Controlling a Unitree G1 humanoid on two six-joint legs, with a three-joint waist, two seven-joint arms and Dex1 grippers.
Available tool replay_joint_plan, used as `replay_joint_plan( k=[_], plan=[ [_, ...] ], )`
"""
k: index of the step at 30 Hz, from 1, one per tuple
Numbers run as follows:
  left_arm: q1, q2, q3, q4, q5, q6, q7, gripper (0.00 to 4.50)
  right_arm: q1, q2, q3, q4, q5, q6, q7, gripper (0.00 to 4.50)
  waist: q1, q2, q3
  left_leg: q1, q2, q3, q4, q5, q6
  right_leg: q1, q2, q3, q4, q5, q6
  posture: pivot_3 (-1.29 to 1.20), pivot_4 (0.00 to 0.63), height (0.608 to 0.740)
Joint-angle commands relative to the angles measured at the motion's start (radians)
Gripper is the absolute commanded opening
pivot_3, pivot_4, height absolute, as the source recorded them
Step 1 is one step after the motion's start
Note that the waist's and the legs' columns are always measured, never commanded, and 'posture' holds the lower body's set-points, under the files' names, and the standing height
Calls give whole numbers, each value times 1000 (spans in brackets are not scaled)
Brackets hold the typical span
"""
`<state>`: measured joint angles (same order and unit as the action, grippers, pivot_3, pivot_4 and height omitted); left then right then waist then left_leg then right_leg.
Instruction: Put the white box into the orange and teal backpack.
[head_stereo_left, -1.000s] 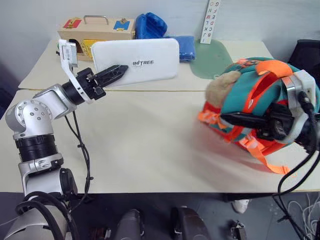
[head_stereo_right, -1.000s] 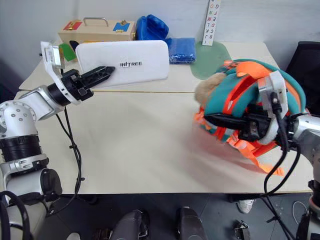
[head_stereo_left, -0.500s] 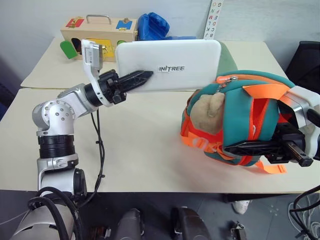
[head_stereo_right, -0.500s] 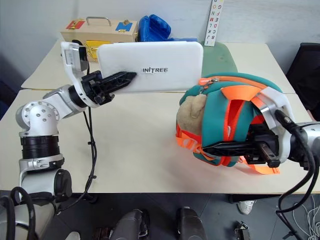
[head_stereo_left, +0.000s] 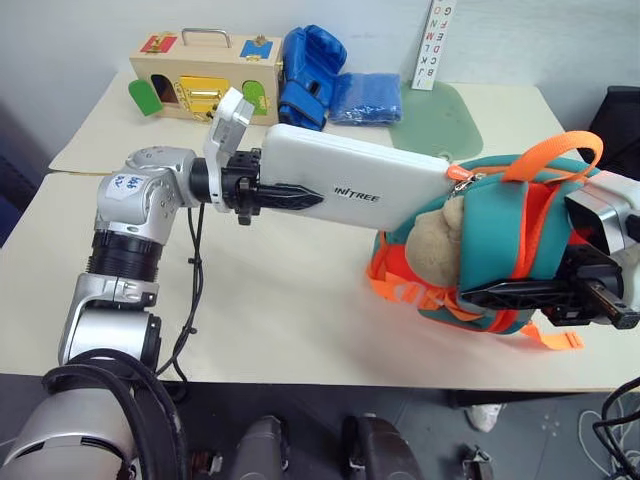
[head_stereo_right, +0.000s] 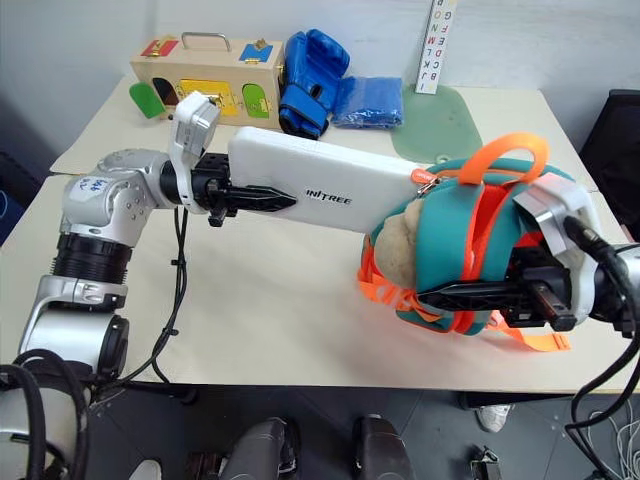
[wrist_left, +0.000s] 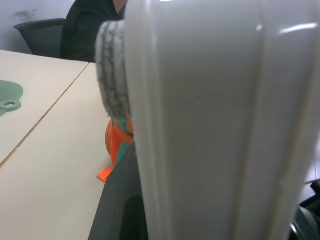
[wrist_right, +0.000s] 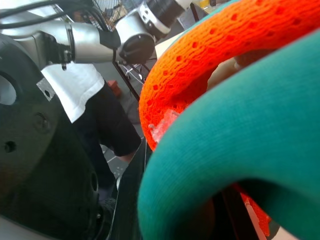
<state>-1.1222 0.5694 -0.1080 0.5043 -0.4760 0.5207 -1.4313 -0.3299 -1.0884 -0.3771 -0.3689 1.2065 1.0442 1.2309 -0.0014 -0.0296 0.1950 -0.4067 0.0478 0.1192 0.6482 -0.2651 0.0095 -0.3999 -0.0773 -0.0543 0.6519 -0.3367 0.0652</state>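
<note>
- White box (head_stereo_left: 365, 186) is clamped in my left gripper (head_stereo_left: 290, 196), lifted off the worktop (head_stereo_left: 280, 310), far end at the backpack mouth
- Orange and teal backpack (head_stereo_right: 470, 250) hangs gripped in my closed right gripper (head_stereo_right: 440, 295)
- Pushing the box fully inside remains

site: robotics lab/test room | evidence: pale worktop (head_stereo_left: 250, 300) pushed against plain wall; letter chart (head_stereo_left: 430, 45) propped at back; wooden box with coloured doors (head_stereo_left: 200, 75); black office chair (wrist_left: 42, 35); person seated behind it
</note>
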Motion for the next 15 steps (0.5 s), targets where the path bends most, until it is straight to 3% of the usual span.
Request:
replay_joint_plan(
  k=[1,9,15],
  plan=[
    [-52,-10,-41,54,63,-59,-68,1324,5,14,-47,-29,13,-32,-25,13,0,0,0,0,0,0,0,0,0,0,0,0,0,0,0,0,150,740],
    [-160,-183,-88,185,192,-292,-60,1324,-44,51,-12,-46,29,-47,-97,13,3,0,0,-1,0,-1,1,-1,2,0,0,-1,0,0,0,0,150,740],
    [-240,-242,-89,332,281,-454,-52,1324,-54,61,-3,-52,28,-50,-111,13,-4,0,0,-1,0,-1,1,-1,3,0,0,-1,0,0,0,0,150,740]
  ],
)
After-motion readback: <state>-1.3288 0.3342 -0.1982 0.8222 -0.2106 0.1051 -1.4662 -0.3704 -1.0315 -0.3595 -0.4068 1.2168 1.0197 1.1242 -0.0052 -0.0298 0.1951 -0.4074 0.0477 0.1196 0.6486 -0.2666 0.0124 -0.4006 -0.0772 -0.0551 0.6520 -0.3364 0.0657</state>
